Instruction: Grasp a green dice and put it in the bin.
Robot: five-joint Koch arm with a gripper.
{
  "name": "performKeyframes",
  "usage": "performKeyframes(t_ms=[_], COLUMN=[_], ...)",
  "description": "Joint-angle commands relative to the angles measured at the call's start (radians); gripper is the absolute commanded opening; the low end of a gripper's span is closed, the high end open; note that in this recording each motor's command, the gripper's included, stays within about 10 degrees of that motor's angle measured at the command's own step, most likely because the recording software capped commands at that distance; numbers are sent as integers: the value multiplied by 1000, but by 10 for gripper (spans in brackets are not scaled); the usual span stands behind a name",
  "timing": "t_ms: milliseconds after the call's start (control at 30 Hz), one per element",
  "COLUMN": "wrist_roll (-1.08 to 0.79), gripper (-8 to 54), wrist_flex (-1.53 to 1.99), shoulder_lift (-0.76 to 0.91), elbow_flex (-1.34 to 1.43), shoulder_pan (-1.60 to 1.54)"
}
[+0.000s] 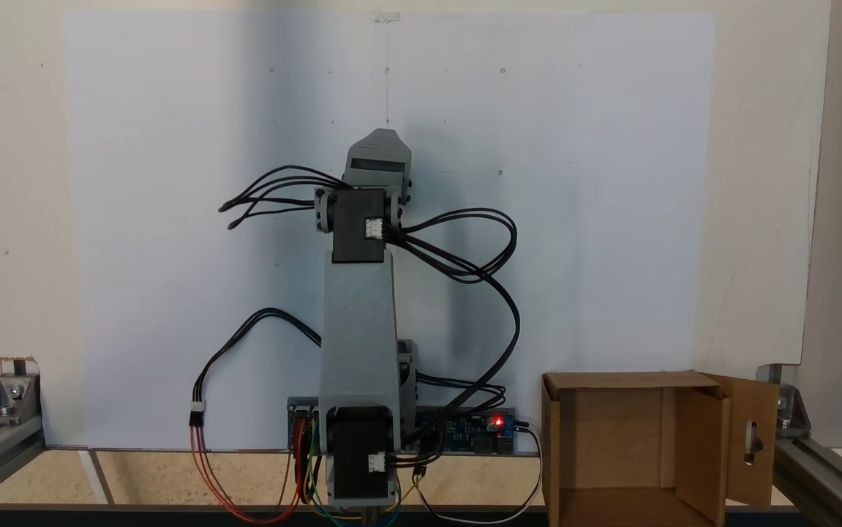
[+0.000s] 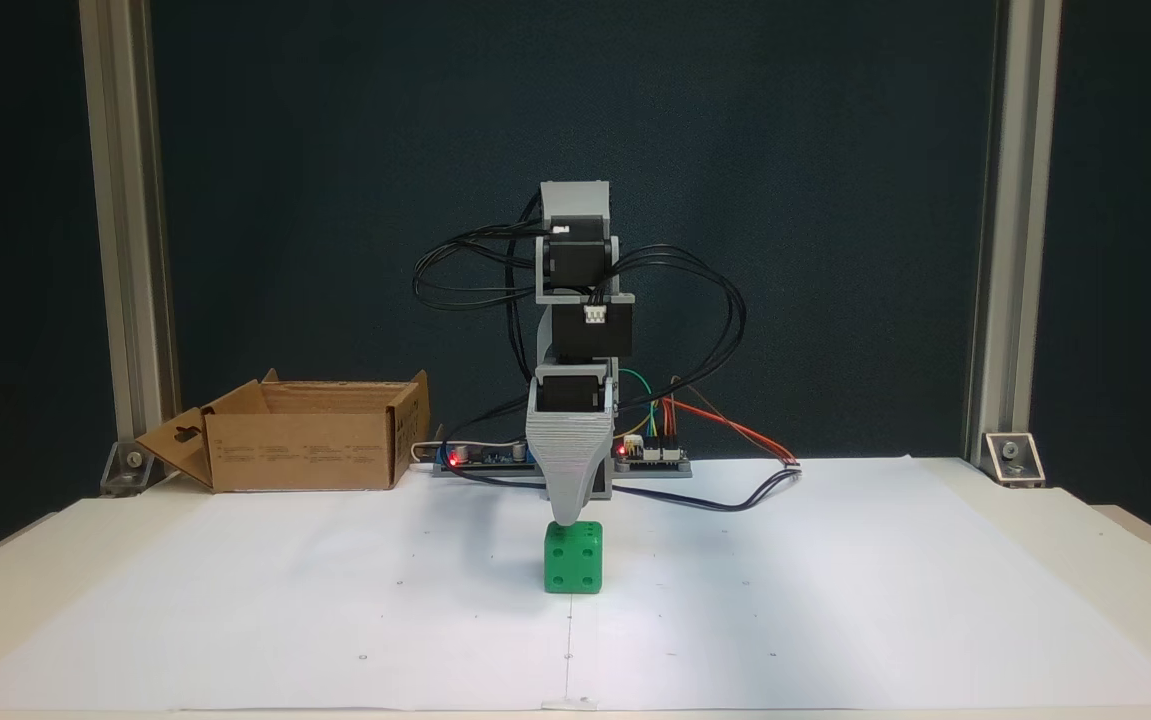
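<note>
At frame centre, the claw (image 2: pixel 571 520) points straight down, its tip touching the top of the green dice (image 2: pixel 573 558); only one jaw shows, so open or closed is unclear. White worktop (image 2: pixel 835 600) lies bare around. The bin (image 2: pixel 305 447) sits open at middle left.

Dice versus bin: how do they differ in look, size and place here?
The dice is bright green plastic; the bin is brown cardboard. The dice is far smaller than the bin. The dice sits mid-sheet under the end effector; the bin stands open beside the arm's base. Both rest on the table.
</note>
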Motion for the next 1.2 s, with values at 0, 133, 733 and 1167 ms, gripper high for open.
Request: performKeyframes(t_ms=[0, 133, 733, 1167], wrist_roll=[29, 29, 31, 29], gripper=[433, 433, 434, 432], wrist_flex=[-9, -38, -126, -206], shoulder_lift=[31, 31, -18, -149], elbow_flex=[-5, 17, 54, 55], shoulder_pan=[2, 0, 8, 20])
